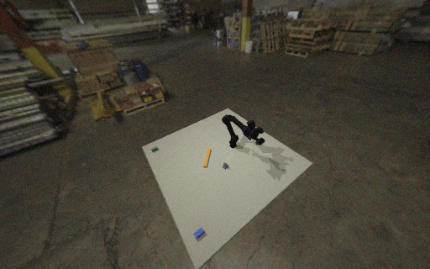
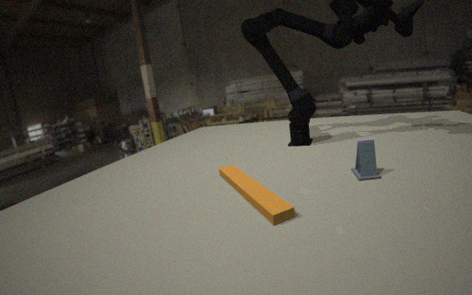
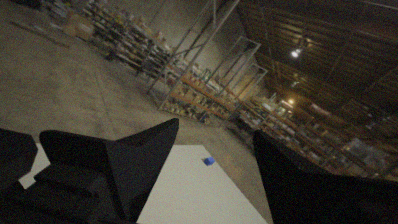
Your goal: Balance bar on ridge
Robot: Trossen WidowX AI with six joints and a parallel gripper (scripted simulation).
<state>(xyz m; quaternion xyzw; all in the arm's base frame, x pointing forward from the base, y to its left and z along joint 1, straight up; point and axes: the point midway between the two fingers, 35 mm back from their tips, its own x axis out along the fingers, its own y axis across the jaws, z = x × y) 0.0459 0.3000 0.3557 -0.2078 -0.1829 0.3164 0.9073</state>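
Note:
The orange bar (image 1: 207, 158) (image 2: 256, 191) lies flat on the pale table surface (image 1: 220, 197) (image 2: 159, 240). The blue-grey ridge (image 1: 225, 166) (image 2: 366, 159) stands upright on its flat base, apart from the bar, with nothing on top. My gripper (image 1: 263, 136) (image 3: 216, 128) is open and empty. It is raised above the table on the far side of the ridge, away from the bar, and its two dark fingers stand apart in the wrist view. Neither the bar nor the ridge shows in the wrist view.
A blue block (image 1: 199, 234) (image 3: 209, 161) lies near the table's front corner in the top view. A small green block (image 1: 154, 149) lies near its left corner. The arm's base stands behind the bar and ridge in the exterior view.

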